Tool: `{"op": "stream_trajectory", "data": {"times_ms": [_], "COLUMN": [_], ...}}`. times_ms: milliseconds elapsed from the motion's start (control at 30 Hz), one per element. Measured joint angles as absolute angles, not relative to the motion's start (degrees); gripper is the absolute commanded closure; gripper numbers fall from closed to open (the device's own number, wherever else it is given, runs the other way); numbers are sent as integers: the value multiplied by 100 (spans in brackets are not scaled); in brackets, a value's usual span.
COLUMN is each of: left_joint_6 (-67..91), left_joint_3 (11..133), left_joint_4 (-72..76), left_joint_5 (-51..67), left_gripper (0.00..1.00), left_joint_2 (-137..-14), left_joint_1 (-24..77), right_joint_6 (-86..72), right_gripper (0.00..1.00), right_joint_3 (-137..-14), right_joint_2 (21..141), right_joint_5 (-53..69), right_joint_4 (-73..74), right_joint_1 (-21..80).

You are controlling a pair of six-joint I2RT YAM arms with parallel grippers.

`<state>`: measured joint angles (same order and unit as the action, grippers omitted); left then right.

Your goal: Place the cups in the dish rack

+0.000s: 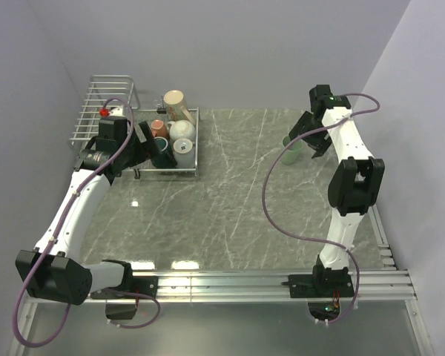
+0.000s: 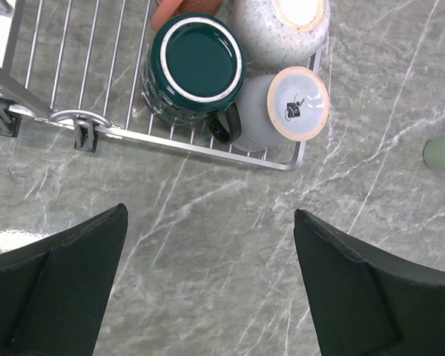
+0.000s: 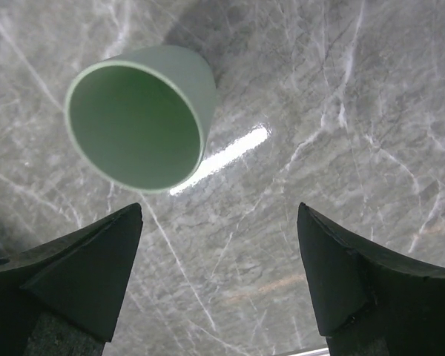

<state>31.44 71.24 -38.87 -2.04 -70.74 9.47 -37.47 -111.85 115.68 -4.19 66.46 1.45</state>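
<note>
The dish rack (image 1: pixel 96 104) stands at the far left, and its wires (image 2: pixel 81 67) fill the upper left of the left wrist view. In its right end sit a beige cup (image 1: pixel 176 104), an orange cup (image 1: pixel 159 127), a cream-white cup (image 2: pixel 282 26), an upturned dark green cup (image 2: pixel 196 67) and a light grey cup (image 2: pixel 271 111) with its base showing. My left gripper (image 2: pixel 210 211) hovers open over bare table just in front of the rack's rim, holding nothing. A pale green cup (image 3: pixel 137 119) stands upright on the table at the far right. My right gripper (image 3: pixel 219 208) is open just beside it, not touching.
The rack's taller barred section (image 1: pixel 107 85) rises at its far-left end near the left wall. A wall (image 1: pixel 423 111) stands close behind the right arm. A metal rail (image 1: pixel 245 282) runs along the near edge, and marbled table (image 1: pixel 230 185) lies between the rack and the green cup.
</note>
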Motion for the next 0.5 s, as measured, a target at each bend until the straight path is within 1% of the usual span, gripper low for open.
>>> {"op": "stream_trajectory", "data": {"times_ms": [133,167,200,233,400,467,500], "left_joint_6": [3057,3046,3033,3009,2936,2936,2934], "left_joint_3": [7124,7124,7126,7133,7218,7269,7297], "left_joint_4": [-3909,-3922,-3933,-3951,-4060,-4071,-4077], "left_joint_5": [-172,-169,-165,-161,-132,-123,-106], "left_gripper": [1,1,1,1,1,1,1], "left_joint_2": [-7078,-7083,-7091,-7111,-7288,-7365,-7400], "left_joint_1": [947,947,947,947,947,947,947], "right_joint_6": [-3811,-3828,-3848,-3850,-3916,-3938,-3933], "right_gripper": [16,19,25,28,38,48,59], "right_joint_3": [-11185,-11185,-11185,-11185,-11076,-10875,-10794], "right_joint_2": [11863,11928,11992,12042,12191,12191,12191], "right_joint_5": [-401,-399,-390,-386,-381,-373,-362], "right_joint_4": [6584,6565,6545,6523,6252,6077,6023], "right_joint_1": [134,134,134,134,134,134,134]}}
